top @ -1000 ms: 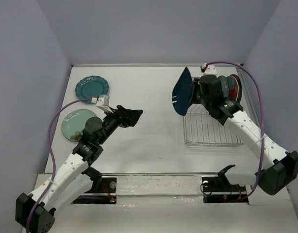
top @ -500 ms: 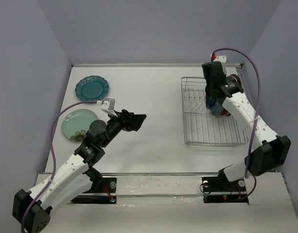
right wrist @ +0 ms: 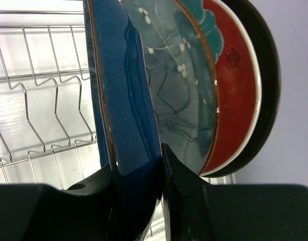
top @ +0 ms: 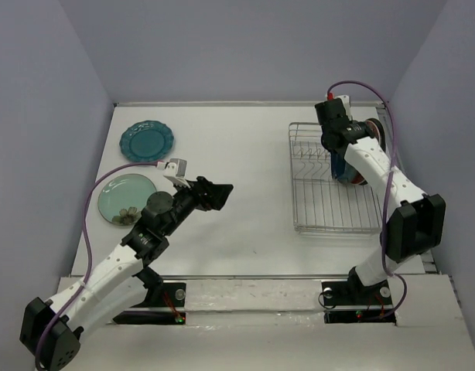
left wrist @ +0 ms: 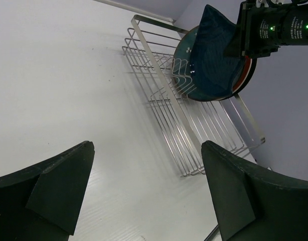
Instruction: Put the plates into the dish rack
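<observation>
My right gripper (right wrist: 138, 158) (top: 338, 147) is shut on the rim of the dark blue leaf-shaped plate (right wrist: 121, 90) (top: 340, 168). That plate stands on edge in the silver wire dish rack (top: 330, 209) (right wrist: 38, 100), at its back right. Right behind it stand a glossy dark teal plate (right wrist: 179, 90), a red plate (right wrist: 234, 75) and a dark-rimmed one (right wrist: 269, 75). My left gripper (top: 216, 193) (left wrist: 146, 145) hovers open over mid-table, holding nothing. A scalloped teal plate (top: 147, 140) and a pale mint plate (top: 125, 197) lie flat at the far left.
The rack's front tines and left half (left wrist: 164, 95) hold nothing. The right wall runs close beside the rack. The right arm's purple cable (top: 361, 85) loops over the rack's back edge. The mint plate lies partly under the left arm.
The right arm carried the dark blue plate from above the rack's left edge down into the rack beside the other plates. The left arm shifted slightly.
</observation>
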Robot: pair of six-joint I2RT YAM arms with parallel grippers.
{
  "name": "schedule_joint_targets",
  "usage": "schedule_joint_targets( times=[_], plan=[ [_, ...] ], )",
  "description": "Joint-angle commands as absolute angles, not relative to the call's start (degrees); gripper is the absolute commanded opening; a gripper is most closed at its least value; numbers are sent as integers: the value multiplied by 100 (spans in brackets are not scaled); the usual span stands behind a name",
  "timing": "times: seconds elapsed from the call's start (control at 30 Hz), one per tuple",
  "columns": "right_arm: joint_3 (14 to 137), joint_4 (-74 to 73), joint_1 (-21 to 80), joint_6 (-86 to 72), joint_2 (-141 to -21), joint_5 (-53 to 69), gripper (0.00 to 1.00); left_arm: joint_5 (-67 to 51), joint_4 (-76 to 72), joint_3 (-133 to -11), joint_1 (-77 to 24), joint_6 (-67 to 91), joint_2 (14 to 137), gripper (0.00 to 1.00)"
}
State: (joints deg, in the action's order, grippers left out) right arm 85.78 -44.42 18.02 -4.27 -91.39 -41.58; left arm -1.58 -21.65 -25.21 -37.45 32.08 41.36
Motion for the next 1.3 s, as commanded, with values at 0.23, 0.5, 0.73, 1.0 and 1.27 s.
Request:
schedule_joint_targets(
  times=[0.23, 0.5, 0.73, 1.0, 1.27],
  plan=[
    [8473, -2734, 1652, 307, -9448, -4078, 7, -62, -2637, -2426, -3779, 3050, 4201, 99],
    [7894, -2216, 1547, 106, -9686, -3534, 7, -62, -2654, -2391, -3779, 3041, 4228, 99],
    [7401, -1951, 1248, -412, -9721, -2734, 7, -62, -2672, -2417, -3779, 3050, 4333, 99],
    [7198, -1995, 1134, -852, -9414, -2900, 51, 325, -2663, -2435, -3788, 3208, 4456, 99],
    [7102, -2241, 1134, -1300, -8351, -2383, 84, 808, -2540, -2584, -3779, 3463, 4825, 98]
  ],
)
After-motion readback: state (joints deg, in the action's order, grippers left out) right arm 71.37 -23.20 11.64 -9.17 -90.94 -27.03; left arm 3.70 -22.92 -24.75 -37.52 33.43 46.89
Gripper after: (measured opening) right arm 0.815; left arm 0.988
